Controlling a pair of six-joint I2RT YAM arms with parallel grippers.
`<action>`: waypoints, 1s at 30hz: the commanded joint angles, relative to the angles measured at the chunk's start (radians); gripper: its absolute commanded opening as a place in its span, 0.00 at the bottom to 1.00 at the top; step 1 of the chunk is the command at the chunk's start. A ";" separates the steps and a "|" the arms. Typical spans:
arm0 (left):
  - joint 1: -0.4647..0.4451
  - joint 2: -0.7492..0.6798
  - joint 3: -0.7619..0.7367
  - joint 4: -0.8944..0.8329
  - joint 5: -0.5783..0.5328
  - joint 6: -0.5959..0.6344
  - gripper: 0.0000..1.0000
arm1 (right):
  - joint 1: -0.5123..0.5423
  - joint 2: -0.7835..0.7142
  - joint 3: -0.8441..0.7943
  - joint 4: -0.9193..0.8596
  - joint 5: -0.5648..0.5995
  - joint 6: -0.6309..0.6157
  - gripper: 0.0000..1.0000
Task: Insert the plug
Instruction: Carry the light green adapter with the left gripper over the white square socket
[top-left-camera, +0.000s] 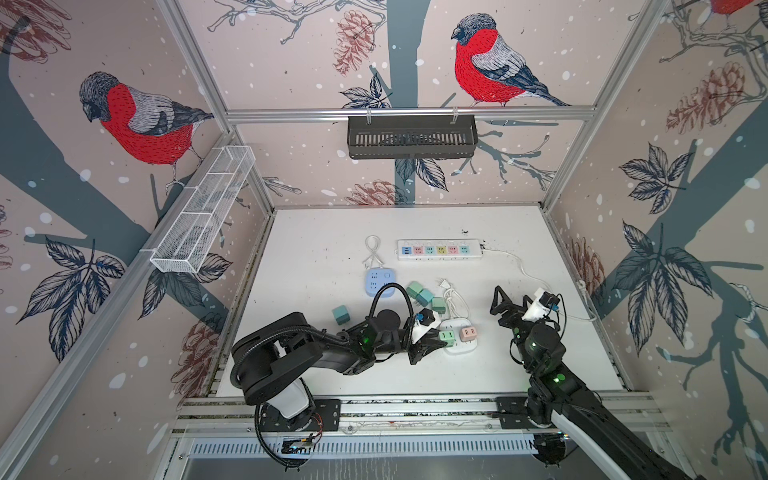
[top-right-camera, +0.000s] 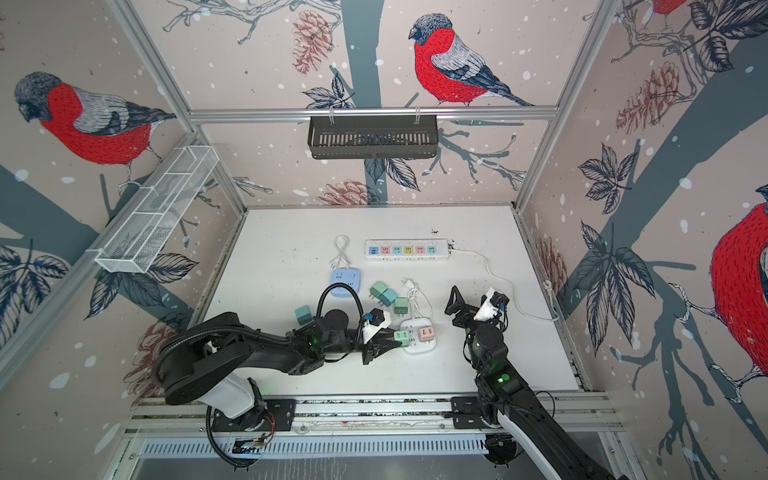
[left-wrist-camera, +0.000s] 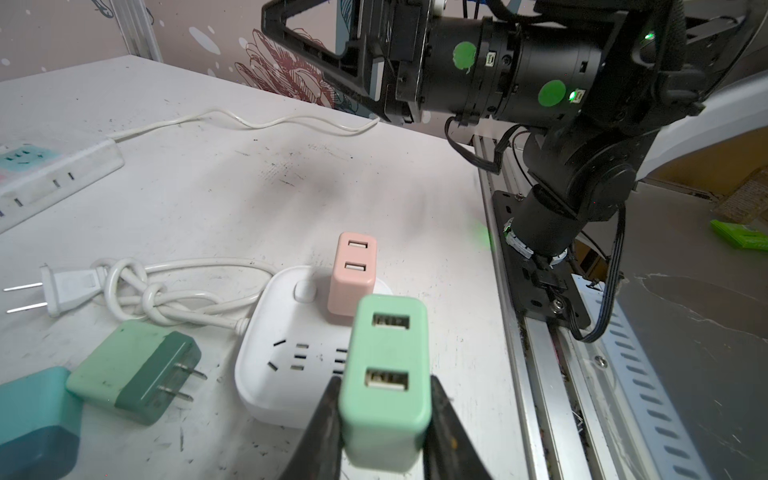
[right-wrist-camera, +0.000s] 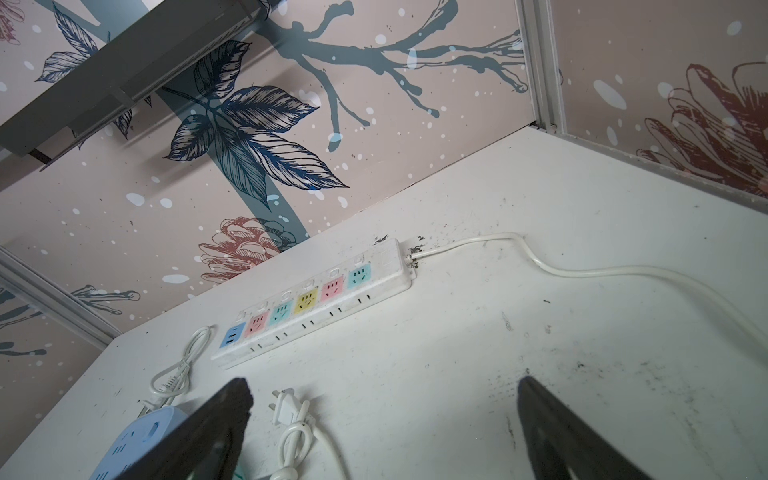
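- As far as I can see in the left wrist view, the mint green plug (left-wrist-camera: 384, 382) stands upright between the two black fingers of the left gripper (left-wrist-camera: 384, 419), which pinches it on its sides. Its two USB ports face the camera.
- This plug is over the white socket box (left-wrist-camera: 270, 374), at the side of the box toward the left arm. Its pins are hidden, so I cannot tell if they are inside the slots.
- A pink plug (left-wrist-camera: 353, 274) sits already in the same box, just beside the green one.
- In both top views the box lies in the front half of the bench (top-left-camera: 316, 365), a little right of the middle.
- Next to the box lie a green plug with dark face (left-wrist-camera: 137, 370), on its side with pins free, and the knotted white cord (left-wrist-camera: 158, 291) of the box.
- The long power strip (right-wrist-camera: 316, 299) lies near the back edge, well apart.
- The right gripper (right-wrist-camera: 384, 386) hangs over the right part of the bench, its fingers spread wide with nothing between them.
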 joint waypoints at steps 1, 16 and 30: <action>-0.003 0.053 0.019 0.154 0.015 0.002 0.00 | -0.003 0.005 0.003 0.018 -0.011 0.000 1.00; -0.005 0.209 0.071 0.246 -0.028 0.010 0.00 | -0.013 0.017 0.002 0.027 -0.039 0.000 1.00; -0.005 0.253 0.090 0.259 -0.028 0.026 0.00 | -0.020 0.017 0.001 0.027 -0.049 0.003 1.00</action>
